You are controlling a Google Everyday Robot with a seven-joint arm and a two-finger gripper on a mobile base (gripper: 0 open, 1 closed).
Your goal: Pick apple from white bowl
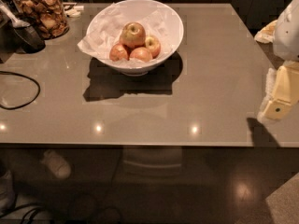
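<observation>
- The white bowl (174, 24) stands on the grey-brown worktop (210, 78), towards its far side and left of centre.
- Crumpled white paper (99, 31) lines the bowl and spills over its left rim.
- The apple (133, 34) is in the bowl, on top of the pile. It is the largest fruit there, with its yellow-green stem end up and its sides blushed red-orange.
- Three smaller apples (141, 54) sit beneath and around it, touching it: one to the front left, one in front and one to the right.
- The end effector (280, 97) is at the right edge of the view, over the worktop's near right part. It is well apart from the bowl and touches nothing that can be seen.
- Both of its cream-coloured fingers show, wide apart, angled down and to the left with the white hand between them. It is open.
- Its shadow (259, 132) falls on the worktop just below it.
- A glass jar (43, 10) of brown snacks stands at the far left corner, well to the left of the bowl.
- A dark rounded object (29, 37), possibly a scoop or ladle, lies just in front of the jar.
- A black cable (29, 80) loops across the left edge of the worktop.
</observation>
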